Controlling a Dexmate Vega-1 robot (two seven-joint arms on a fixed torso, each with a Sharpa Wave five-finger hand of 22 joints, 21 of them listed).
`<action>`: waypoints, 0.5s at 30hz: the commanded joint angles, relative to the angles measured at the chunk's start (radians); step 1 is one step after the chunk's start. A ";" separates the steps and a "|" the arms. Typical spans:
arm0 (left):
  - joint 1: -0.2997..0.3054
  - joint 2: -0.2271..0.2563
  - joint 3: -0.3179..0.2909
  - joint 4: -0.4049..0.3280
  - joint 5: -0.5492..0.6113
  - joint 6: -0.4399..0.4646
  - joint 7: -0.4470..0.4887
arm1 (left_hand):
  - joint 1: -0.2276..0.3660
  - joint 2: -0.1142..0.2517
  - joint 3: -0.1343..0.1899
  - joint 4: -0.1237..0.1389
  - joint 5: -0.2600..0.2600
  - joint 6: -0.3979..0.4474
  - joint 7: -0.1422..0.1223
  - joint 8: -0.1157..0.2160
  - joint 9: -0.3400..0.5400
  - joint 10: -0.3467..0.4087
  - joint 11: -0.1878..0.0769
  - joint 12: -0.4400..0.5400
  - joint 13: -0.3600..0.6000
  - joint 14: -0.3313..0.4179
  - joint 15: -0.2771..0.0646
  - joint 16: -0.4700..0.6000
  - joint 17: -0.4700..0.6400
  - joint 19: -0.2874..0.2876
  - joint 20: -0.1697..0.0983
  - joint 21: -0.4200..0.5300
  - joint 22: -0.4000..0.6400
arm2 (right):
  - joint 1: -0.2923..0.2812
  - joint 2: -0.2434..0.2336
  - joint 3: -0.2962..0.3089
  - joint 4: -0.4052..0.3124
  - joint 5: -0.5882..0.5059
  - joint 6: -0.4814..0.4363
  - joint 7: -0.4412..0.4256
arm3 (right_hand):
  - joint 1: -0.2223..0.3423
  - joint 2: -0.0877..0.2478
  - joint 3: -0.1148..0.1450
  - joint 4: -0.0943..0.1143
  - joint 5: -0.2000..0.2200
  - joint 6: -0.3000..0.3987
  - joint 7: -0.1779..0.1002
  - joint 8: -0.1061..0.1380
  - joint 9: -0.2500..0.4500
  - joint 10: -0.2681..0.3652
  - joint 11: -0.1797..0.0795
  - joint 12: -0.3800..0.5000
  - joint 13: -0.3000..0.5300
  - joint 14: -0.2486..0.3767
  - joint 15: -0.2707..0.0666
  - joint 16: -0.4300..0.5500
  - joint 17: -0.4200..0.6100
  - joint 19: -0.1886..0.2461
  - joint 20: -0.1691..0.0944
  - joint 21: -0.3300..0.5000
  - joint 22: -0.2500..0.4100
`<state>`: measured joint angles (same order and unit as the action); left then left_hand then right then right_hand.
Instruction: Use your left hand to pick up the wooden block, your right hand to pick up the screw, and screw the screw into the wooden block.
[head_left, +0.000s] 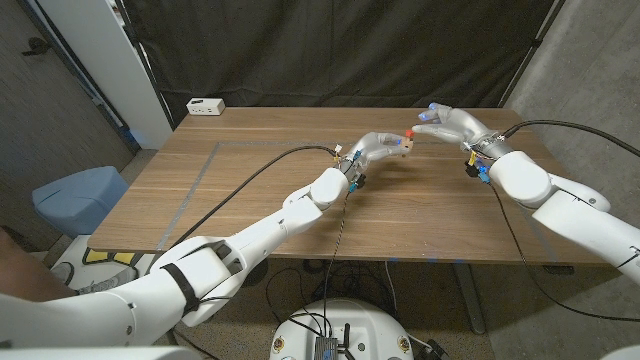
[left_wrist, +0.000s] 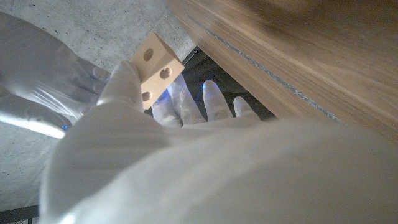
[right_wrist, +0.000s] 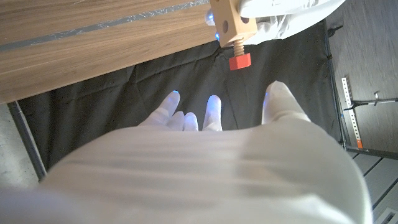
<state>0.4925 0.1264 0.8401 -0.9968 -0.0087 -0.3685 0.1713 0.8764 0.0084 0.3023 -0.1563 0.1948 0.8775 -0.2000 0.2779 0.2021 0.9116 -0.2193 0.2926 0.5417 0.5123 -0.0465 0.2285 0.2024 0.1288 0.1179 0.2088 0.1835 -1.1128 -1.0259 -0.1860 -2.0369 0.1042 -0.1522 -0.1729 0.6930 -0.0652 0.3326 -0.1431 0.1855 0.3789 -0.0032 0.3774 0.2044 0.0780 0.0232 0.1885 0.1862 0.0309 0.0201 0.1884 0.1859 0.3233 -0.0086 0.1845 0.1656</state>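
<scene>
- Dark curtains back a wooden table (head_left: 250, 200); a white power strip (head_left: 205, 106) lies near its far left corner, and a blue bin (head_left: 78, 198) stands on the floor to the left, its contents not visible.
- Left hand (head_left: 378, 152): raised above the table's far middle, grasping the wooden block (head_left: 405, 146). In the left wrist view the wooden block (left_wrist: 155, 67) sits at the fingertips, with round holes visible on its faces.
- Screw (head_left: 410, 132): its red head projects from the block toward the right hand. The right wrist view shows the screw (right_wrist: 239, 58) with its shank entering the wooden block (right_wrist: 231, 21) and the red head standing clear of the wood.
- Right hand (head_left: 452, 124): just beside the screw head, fingers apart and released; the right wrist view shows the right hand (right_wrist: 211, 162) with a gap between its fingertips and the screw, so it holds nothing.
- Progress, as judged: both pick-ups look complete and the screw is seated in a hole. Because part of the shank shows between head and block, it appears only partly driven; further turns by the right hand probably remain.
- Containers: none on the table.
</scene>
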 joint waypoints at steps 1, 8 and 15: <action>0.003 0.008 0.002 -0.013 0.006 0.006 -0.005 | 0.050 0.053 0.003 0.003 0.005 0.055 0.027 0.008 0.005 0.008 0.000 0.004 0.000 0.008 -0.102 -0.004 0.002 0.007 0.001 0.002 0.003 | 0.023 -0.076 0.026 -0.034 0.015 -0.041 0.082 | 0.022 0.001 0.005 -0.012 0.007 -0.002 -0.016 -0.006 0.000 -0.007 -0.007 -0.003 0.003 -0.011 0.000 -0.002 0.001 -0.001 0.008 -0.002 0.001; -0.003 0.009 0.008 -0.006 0.025 -0.005 0.005 | 0.051 0.052 0.002 0.003 0.005 0.056 0.026 0.008 0.005 0.009 0.000 0.004 0.001 0.009 -0.102 -0.004 0.002 0.007 0.001 0.002 0.003 | 0.046 -0.114 0.035 -0.044 0.028 -0.059 0.131 | 0.038 -0.001 0.012 -0.020 0.008 -0.008 -0.032 -0.014 0.000 -0.027 -0.016 -0.006 0.004 -0.019 -0.003 -0.002 0.000 -0.008 0.016 -0.003 0.001; -0.006 0.010 0.012 -0.001 0.042 -0.017 0.017 | 0.052 0.052 0.002 0.002 0.005 0.056 0.024 0.008 0.005 0.010 0.000 0.004 0.001 0.010 -0.104 -0.003 0.002 0.008 0.000 0.002 0.003 | 0.087 -0.163 0.027 -0.050 0.038 -0.080 0.203 | 0.060 0.000 0.022 -0.025 0.008 -0.015 -0.066 -0.025 0.001 -0.059 -0.033 -0.010 0.004 -0.027 -0.006 -0.002 0.000 -0.016 0.024 -0.003 0.001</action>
<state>0.4943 0.1324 0.8430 -1.0047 0.0108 -0.3688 0.1739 0.8765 0.0083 0.3023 -0.1564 0.1964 0.8775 -0.2000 0.2778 0.2025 0.9118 -0.2195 0.2894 0.5412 0.5123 -0.0465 0.2285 0.2023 0.1288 0.1179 0.2088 0.1835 -1.0727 -1.1213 -0.1598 -2.0729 0.1187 -0.1844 -0.1001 0.7391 -0.0640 0.3523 -0.1627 0.1855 0.3595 -0.0583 0.3546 0.2046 0.0313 -0.0092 0.1806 0.1887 0.0151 0.0102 0.1885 0.1860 0.3071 0.0075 0.1845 0.1656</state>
